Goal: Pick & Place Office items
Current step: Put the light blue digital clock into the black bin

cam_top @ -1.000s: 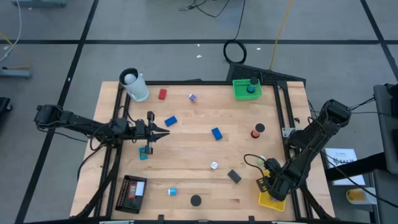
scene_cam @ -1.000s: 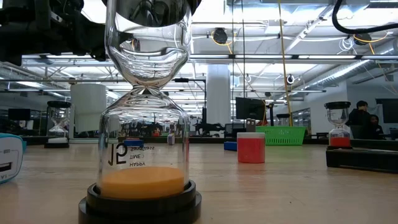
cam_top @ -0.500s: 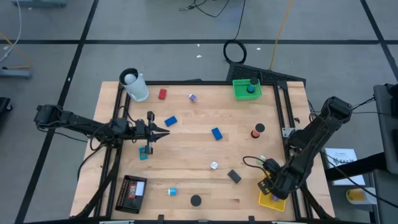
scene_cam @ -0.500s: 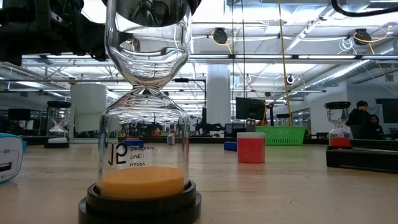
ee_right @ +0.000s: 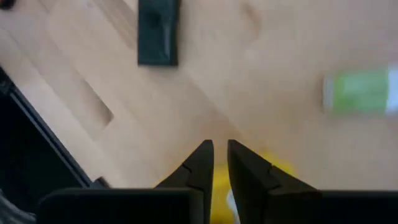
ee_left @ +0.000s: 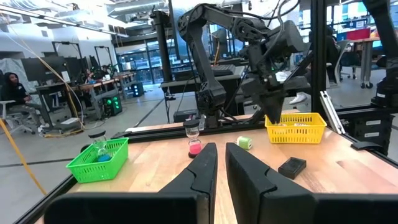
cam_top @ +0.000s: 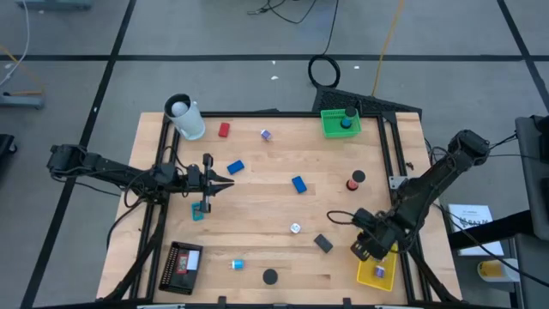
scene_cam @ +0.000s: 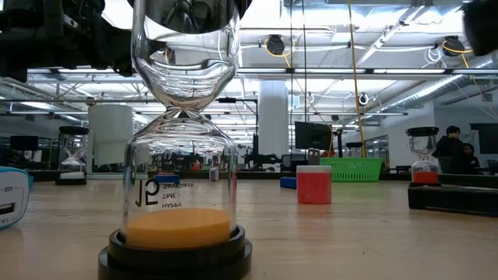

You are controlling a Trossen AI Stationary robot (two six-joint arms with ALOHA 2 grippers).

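The right gripper [cam_top: 364, 250] — fingers now pressed together, empty — has lifted off the yellow tray [cam_top: 378, 273], leaving a small purple piece [cam_top: 380, 272] inside — one item apparently delivered, with the black block [cam_top: 322, 243] nearby still waiting.

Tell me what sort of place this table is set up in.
Most likely a robotics lab or open workshop hall. Beyond the wooden table the left wrist view shows desks with monitors, and the low view shows exposed ceiling pipes and lights. Cables trail across the grey floor.
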